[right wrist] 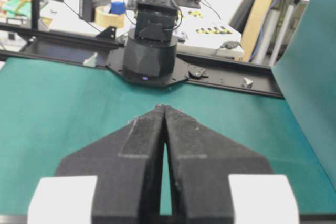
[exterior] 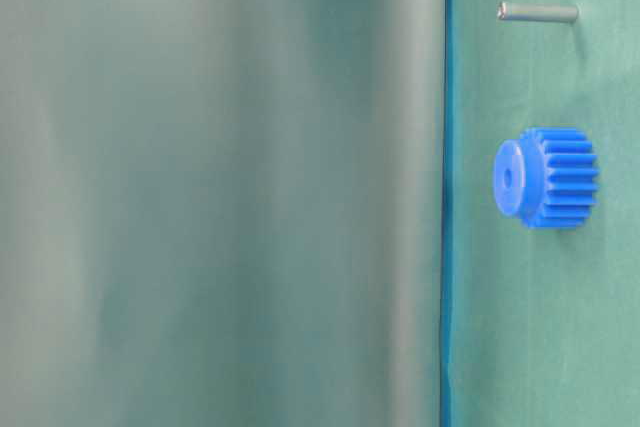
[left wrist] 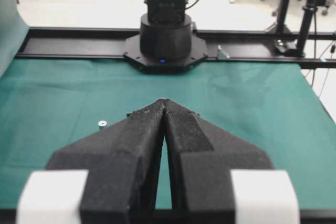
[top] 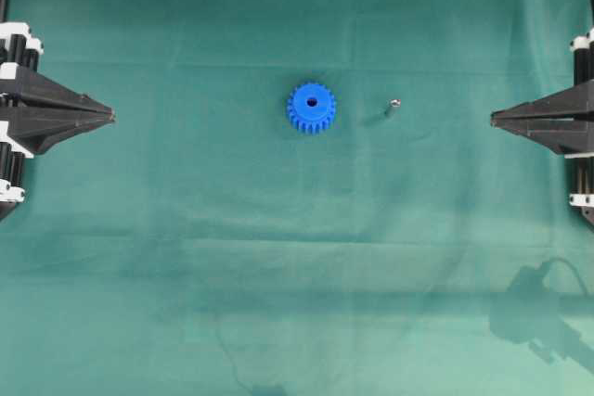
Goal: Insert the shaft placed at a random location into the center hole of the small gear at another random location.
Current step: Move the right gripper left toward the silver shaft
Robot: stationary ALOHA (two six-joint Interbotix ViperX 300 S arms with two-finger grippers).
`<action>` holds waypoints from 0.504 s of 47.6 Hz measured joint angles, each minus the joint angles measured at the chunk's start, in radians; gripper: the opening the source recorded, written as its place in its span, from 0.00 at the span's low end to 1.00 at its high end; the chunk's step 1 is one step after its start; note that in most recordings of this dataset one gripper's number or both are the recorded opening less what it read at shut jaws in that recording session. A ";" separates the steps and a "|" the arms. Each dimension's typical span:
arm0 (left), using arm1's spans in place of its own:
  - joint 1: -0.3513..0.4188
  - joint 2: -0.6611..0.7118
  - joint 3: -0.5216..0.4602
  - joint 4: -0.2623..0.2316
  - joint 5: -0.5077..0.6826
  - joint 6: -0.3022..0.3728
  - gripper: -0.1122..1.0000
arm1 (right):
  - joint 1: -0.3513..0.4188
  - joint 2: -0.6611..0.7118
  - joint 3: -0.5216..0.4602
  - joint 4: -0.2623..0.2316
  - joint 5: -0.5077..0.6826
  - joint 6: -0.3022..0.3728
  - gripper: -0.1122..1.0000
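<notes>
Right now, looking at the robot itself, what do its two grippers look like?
Both match: the left gripper and right gripper have matte black, rough-textured fingers shaped as wedges tapering to a point. White bands wrap near the finger bases. Behind them, the overhead view shows black arm parts with white sections.

Matte black wedge-shaped hands [top: 113, 117] with white bands

Lighting was even and fairly bright overhead; soft shadows fell on the green cloth [top: 186, 303] toward the lower right. Table-level view: left side was a blurred, out-of-focus expanse. Wrist views' backgrounds were washed out.
</notes>
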 measured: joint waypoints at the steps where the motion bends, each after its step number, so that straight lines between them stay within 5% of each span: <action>1: 0.000 0.000 0.000 -0.002 0.002 0.002 0.10 | -0.002 0.000 -0.002 -0.002 0.002 -0.002 0.09; 24: 0.006 -0.008 0.000 -0.026 0.015 0.002 0.10 | -0.114 0.184 0.012 -0.002 -0.026 0.006 0.10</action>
